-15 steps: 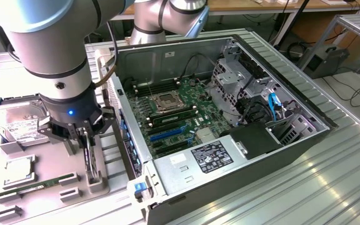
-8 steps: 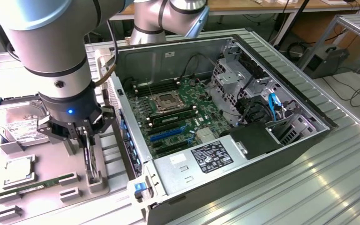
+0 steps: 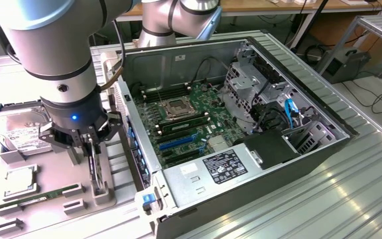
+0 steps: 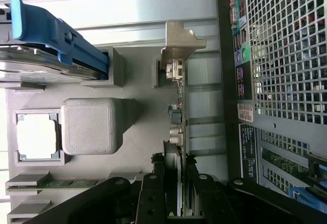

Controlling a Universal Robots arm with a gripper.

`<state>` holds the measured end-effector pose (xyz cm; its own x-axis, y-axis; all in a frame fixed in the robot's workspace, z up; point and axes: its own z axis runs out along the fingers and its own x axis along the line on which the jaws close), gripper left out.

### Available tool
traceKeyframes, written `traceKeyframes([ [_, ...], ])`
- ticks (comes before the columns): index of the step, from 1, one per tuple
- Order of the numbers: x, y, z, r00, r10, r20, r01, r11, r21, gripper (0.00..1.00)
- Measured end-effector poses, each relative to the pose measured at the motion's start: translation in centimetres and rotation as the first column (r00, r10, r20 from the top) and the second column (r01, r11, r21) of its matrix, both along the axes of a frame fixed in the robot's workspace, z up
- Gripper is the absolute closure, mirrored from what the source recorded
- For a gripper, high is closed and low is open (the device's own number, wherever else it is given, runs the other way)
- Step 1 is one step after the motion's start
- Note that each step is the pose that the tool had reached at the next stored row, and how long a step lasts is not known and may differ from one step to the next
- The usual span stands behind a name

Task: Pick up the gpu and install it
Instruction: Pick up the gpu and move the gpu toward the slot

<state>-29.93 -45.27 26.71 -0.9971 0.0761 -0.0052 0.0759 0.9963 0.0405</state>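
The gpu [image 3: 97,172] stands on its edge in a grey holder on the parts tray [image 3: 58,169], left of the open computer case [image 3: 257,164] in the exterior view. My gripper [image 3: 89,149] reaches straight down over it. In the wrist view the gpu [image 4: 177,127] runs away from the camera as a thin edge, ending in its silver bracket [image 4: 180,43]. My gripper [image 4: 174,185] has its two black fingers [image 4: 153,193] pressed against both faces of the card's near end, shut on it. The card still sits in its holder.
The case lies open with the motherboard [image 3: 191,119] and blue slots [image 3: 177,142] exposed. On the tray sit a hard drive [image 3: 20,127] in a blue frame [image 4: 56,35], a CPU [image 3: 20,179], and a green RAM stick [image 3: 38,195]. The case's rear grille [image 4: 286,55] is close beside the card.
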Motion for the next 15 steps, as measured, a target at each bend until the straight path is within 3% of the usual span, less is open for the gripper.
traceKeyframes([
  [15,0.0,0.0,0.52,1.0,0.0,0.0001,0.0,1.0,0.0001,0.74],
])
